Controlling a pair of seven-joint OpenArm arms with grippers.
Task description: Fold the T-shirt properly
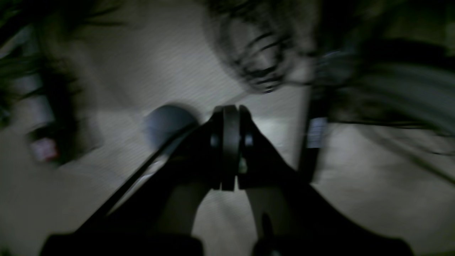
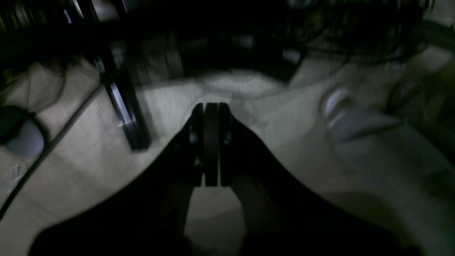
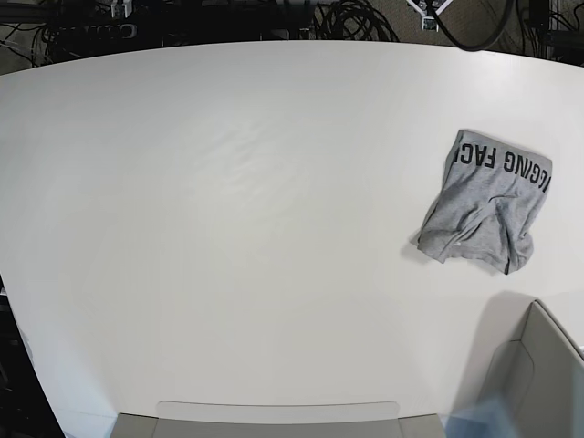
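The heather light-grey T-shirt (image 3: 484, 205) lies folded into a small, rough, wrinkled rectangle on the white table (image 3: 255, 210), at its right side in the base view. Black block lettering (image 3: 502, 162) shows along its far edge. Neither wrist view shows the shirt. My left gripper (image 1: 231, 145) is shut and empty, its jaws pressed together, over a dim pale floor, in a blurred view. My right gripper (image 2: 211, 142) is also shut and empty over a dim floor. Neither gripper's fingers show in the base view.
A grey blurred boxy shape (image 3: 543, 379) fills the base view's lower right corner, near the shirt. A grey strip (image 3: 274, 420) runs along the table's near edge. Cables (image 3: 356, 18) lie beyond the far edge. Dark cables (image 1: 259, 53) and a stand leg (image 2: 124, 103) show in the wrist views.
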